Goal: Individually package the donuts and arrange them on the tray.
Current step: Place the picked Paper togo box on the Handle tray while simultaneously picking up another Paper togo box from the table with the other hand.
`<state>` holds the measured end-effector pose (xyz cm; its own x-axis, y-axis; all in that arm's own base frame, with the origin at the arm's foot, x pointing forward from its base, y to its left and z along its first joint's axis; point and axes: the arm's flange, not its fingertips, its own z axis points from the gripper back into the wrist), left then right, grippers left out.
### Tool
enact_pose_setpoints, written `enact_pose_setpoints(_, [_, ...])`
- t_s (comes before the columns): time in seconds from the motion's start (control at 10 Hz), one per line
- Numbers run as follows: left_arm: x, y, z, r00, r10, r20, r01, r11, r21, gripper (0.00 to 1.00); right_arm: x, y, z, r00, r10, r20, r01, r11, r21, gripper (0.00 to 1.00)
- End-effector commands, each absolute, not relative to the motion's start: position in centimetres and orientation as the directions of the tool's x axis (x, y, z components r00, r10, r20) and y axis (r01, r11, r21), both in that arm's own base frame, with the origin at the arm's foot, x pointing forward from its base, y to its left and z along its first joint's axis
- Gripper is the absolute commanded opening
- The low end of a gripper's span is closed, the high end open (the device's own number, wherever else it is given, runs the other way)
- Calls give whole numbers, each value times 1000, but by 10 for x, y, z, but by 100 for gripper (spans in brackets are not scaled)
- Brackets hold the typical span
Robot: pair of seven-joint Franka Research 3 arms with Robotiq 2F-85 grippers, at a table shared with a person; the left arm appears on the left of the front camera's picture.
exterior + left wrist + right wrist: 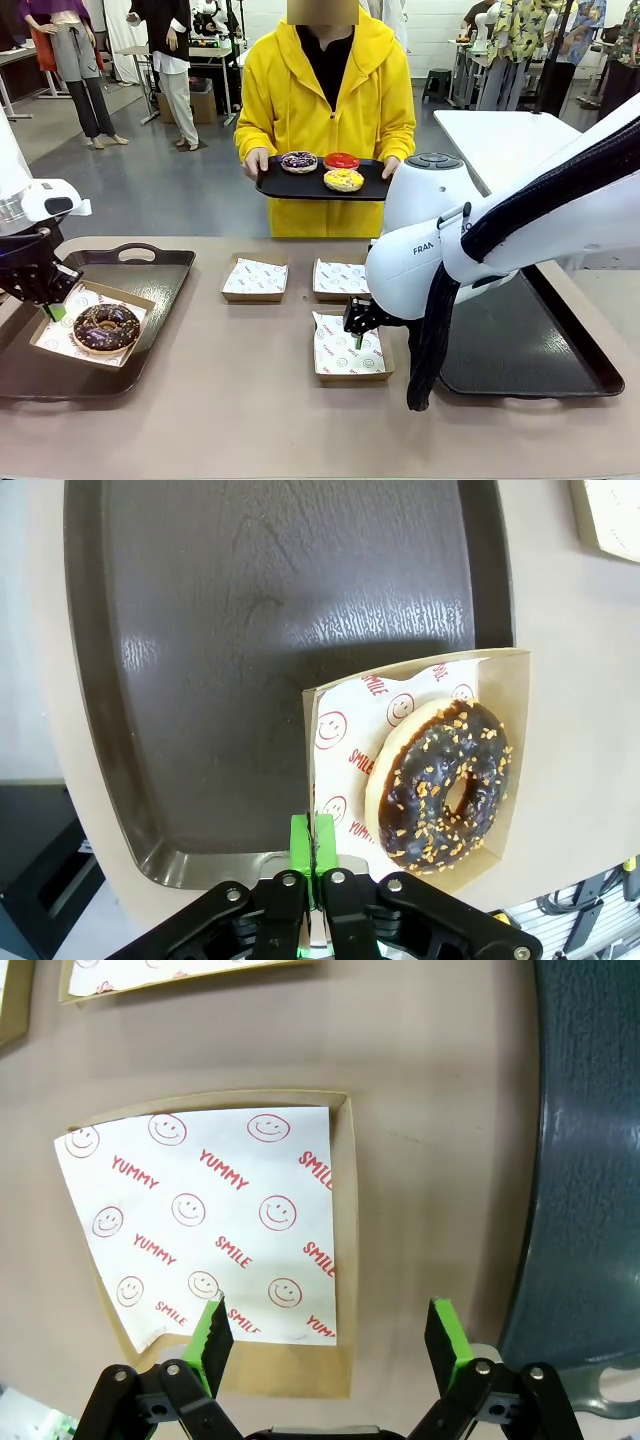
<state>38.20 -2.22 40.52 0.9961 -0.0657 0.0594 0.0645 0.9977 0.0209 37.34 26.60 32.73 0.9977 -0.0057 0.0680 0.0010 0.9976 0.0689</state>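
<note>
The chocolate-glazed donut (pixel 106 326) (pixel 440 785) lies in a paper-lined cardboard box (pixel 60 345) (pixel 345 705) held up over the dark left tray (pixel 150 265) (pixel 250 610). My left gripper (pixel 55 308) (pixel 313 840) is shut on that box's side wall. My right gripper (pixel 358 328) (pixel 328 1338) hangs open just over an empty lined box (pixel 345 355) (pixel 200 1210), with the box's near corner between its fingers. Across the table a person holds a black tray (pixel 275 184) carrying the purple donut (pixel 298 161), the red donut (pixel 341 160) and the yellow donut (pixel 343 180).
Two more empty lined boxes (pixel 255 277) (pixel 340 278) sit side by side at mid-table. A second dark tray (pixel 540 345) (pixel 590 1160) lies at the right, partly under my right arm. Bare tabletop runs along the front edge.
</note>
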Motion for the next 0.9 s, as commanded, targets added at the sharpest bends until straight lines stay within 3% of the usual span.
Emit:
enact_pose_setpoints(0.0, [367, -25, 382, 998, -28, 49, 28, 1000, 4, 1, 382, 269, 321, 997, -17, 79, 12, 998, 62, 100])
enact_pose_setpoints(0.6, [375, -31, 366, 1000, -1, 27, 0, 1000, 18, 1, 384, 263, 312, 998, -4, 63, -1, 997, 82, 100])
enact_pose_setpoints(0.7, [376, -31, 365, 1000, -3, 31, 3, 1000, 12, 32, 384, 262, 311, 998, 7, 70, -13, 996, 85, 43])
enact_pose_setpoints(0.8, [375, -32, 366, 999, -9, 34, 8, 1000, 9, 58, 384, 262, 310, 998, 9, 67, -15, 996, 88, 41])
